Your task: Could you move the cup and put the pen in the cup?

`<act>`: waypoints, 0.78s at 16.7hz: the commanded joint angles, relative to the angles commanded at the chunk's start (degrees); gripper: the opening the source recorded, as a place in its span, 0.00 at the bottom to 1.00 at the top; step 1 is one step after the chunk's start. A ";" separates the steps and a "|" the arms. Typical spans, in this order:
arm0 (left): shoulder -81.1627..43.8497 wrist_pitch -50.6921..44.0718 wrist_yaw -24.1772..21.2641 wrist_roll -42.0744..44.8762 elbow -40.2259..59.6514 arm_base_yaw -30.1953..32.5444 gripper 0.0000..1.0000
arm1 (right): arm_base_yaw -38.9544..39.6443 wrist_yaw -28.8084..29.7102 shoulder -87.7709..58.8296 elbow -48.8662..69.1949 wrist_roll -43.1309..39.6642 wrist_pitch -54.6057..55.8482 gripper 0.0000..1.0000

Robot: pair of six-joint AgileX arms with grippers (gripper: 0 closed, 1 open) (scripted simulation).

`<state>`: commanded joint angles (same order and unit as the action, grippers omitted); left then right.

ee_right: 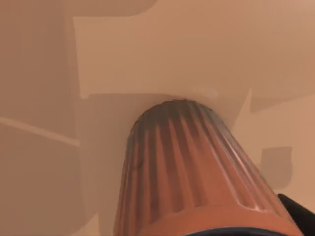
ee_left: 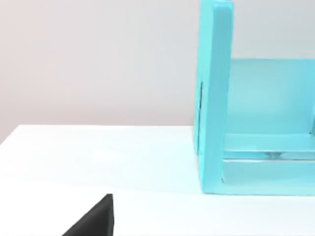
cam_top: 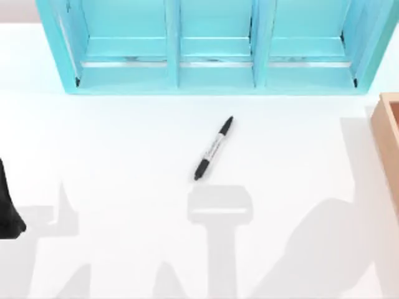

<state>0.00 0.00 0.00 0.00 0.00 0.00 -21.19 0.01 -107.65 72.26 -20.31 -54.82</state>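
With jaw state untellable, the cup [ee_right: 197,167] could be toppled inside the box [cam_top: 388,134], far from the centre-frame pen [cam_top: 214,148].

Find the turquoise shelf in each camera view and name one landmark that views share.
Top view: shelf at the back of the table, three compartments.
Left wrist view: its end wall and one compartment, standing on the table.
Right wrist view: faces the cup against tan box walls.
Shared landmark: white table.
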 joint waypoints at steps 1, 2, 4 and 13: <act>0.00 0.00 0.00 0.00 0.00 0.00 1.00 | 0.00 0.00 0.00 0.00 0.00 0.00 0.00; 0.00 0.00 0.00 0.00 0.00 0.00 1.00 | 0.00 0.00 0.00 0.00 0.00 0.00 0.00; 0.00 0.00 0.00 0.00 0.00 0.00 1.00 | 0.04 -0.04 0.13 0.07 0.08 0.00 0.00; 0.00 0.00 0.00 0.00 0.00 0.00 1.00 | 16.08 -0.10 3.58 16.50 15.88 -21.75 0.00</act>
<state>0.00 0.00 0.00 0.00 0.00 0.00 -5.11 -0.09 -104.07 88.76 -4.43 -76.58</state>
